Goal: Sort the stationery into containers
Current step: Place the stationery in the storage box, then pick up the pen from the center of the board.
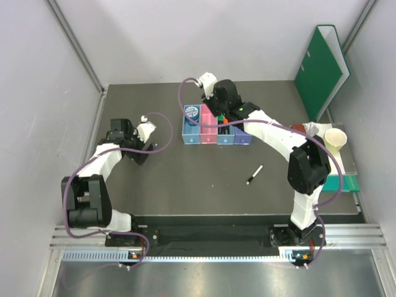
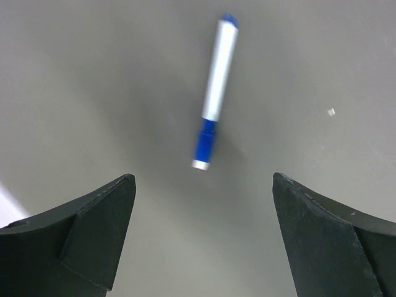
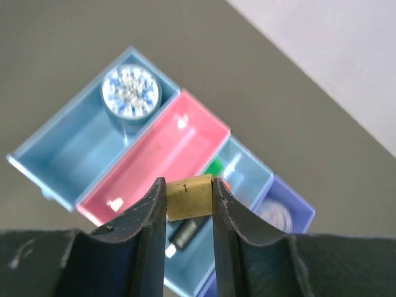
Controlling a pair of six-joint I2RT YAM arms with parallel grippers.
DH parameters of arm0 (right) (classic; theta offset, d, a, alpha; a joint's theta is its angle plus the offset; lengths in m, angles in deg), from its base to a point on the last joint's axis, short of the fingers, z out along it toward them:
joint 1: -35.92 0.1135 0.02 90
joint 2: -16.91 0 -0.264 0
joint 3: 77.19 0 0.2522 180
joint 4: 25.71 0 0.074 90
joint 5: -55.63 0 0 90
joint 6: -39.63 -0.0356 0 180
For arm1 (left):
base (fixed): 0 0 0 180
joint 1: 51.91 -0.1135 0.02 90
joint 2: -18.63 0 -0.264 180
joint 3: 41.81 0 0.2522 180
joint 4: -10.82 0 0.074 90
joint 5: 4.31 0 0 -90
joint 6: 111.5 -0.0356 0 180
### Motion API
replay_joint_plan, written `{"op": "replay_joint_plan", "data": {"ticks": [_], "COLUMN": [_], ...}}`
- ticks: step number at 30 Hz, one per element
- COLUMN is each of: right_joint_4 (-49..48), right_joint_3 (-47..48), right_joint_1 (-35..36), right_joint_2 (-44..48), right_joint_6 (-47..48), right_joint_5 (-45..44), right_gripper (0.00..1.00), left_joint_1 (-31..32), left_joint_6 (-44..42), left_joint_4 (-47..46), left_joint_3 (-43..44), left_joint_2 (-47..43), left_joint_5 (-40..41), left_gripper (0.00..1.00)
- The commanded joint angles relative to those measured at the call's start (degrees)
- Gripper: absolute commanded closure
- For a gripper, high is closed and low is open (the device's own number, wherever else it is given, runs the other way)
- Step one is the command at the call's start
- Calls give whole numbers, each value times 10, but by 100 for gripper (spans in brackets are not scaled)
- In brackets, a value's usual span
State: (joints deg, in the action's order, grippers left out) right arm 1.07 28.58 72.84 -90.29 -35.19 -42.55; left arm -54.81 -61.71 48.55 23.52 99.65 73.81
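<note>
Pale lilac walls are enclosing a dark grey table (image 1: pixel 185 192), where the row of four joined trays (image 1: pixel 216 140) is sitting toward the far side, partly covered in the overhead view by the right arm reaching over it. The right gripper (image 3: pixel 189 185) is clamping a small tan-orange eraser (image 3: pixel 190 197) between its fingertips, hanging over the line where the pink tray (image 3: pixel 158 154) is meeting the second light blue tray (image 3: pixel 247 170); how high above them is hard to judge. Seen from that wrist, the blue patterned tin (image 1: pixel 191 112) is resting at one end of the outer light blue tray (image 3: pixel 62 154). A black highlighter (image 3: pixel 184 234) is lying in the second light blue tray, its green cap peeking out behind the eraser, and a sliver of orange beside it is too small to identify. The purple tray (image 3: pixel 296 199) is being cut off by a finger, with a round grey-lilac pot (image 3: pixel 275 213) only half showing inside. The left gripper (image 2: pixel 202 185) is spread wide apart just short of a blue-and-white pen (image 2: pixel 216 86) lying on the table, not touching it; overhead, the left wrist is hiding this pen. A black-and-white pen (image 1: pixel 254 175) is lying in the open near the right arm. A green binder (image 1: pixel 322 68) is leaning at the right wall, with a mug nearby on a teal tray (image 1: pixel 346 182) partly blocked by the arm.
</note>
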Motion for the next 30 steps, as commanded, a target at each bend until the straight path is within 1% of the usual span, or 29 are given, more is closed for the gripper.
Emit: {"op": "replay_joint_plan", "data": {"ticks": [1, 4, 13, 17, 18, 20, 21, 24, 30], "right_joint_4": [-26, -26, -34, -37, -37, -37, -36, -36, -36], "right_joint_3": [72, 101, 147, 152, 153, 154, 154, 146, 138], "right_joint_1": [-2, 1, 20, 28, 28, 33, 34, 41, 48], "right_joint_2": [-44, -71, -132, -145, -148, -151, -152, -152, -153], "right_joint_6": [-30, -47, -63, -60, -61, -64, -64, -64, -65], "right_joint_5": [36, 59, 96, 96, 96, 96, 96, 93, 90], "right_gripper": [85, 85, 85, 85, 85, 85, 84, 84, 84], "left_joint_1": [0, 0, 0, -1, -2, -3, -3, -5, -12], "left_joint_6": [-34, -37, -67, -77, -78, -83, -86, -105, -145], "left_joint_4": [-41, -58, -109, -120, -120, -112, -109, -81, -22], "left_joint_3": [-30, -38, -43, -32, -29, -20, -18, -15, -7], "left_joint_2": [27, 48, 99, 122, 130, 138, 140, 142, 150], "left_joint_5": [-20, -14, 0, -8, -10, -17, -25, -45, -71], "left_gripper": [4, 5, 8, 14, 20, 25, 31, 38, 43]}}
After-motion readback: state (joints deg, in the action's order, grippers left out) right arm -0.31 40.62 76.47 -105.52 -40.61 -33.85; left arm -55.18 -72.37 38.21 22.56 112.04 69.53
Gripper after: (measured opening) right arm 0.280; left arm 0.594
